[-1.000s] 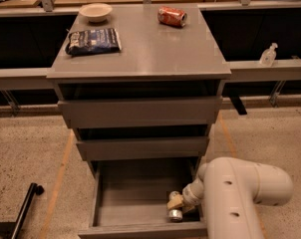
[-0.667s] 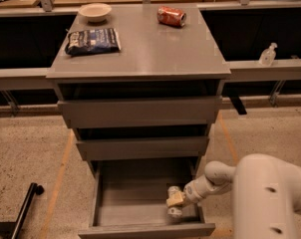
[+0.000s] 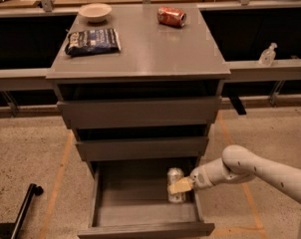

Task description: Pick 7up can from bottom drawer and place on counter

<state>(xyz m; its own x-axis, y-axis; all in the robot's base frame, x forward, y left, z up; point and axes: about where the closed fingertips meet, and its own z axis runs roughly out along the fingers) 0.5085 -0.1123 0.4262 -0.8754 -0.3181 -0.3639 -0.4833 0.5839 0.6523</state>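
Camera view: reaches in from 4 o'clock with the gripper (image 3: 180, 186), right against the 7up can (image 3: 175, 175), upright at the 3 o'clock side of the open bottom drawer (image 3: 145, 229). Clamped, not loose. Keep a firm mid-height hold, lift straight up, clear the middle drawer (image 3: 142, 148), then head toward 12 o'clock for bare counter (image 3: 150, 49).
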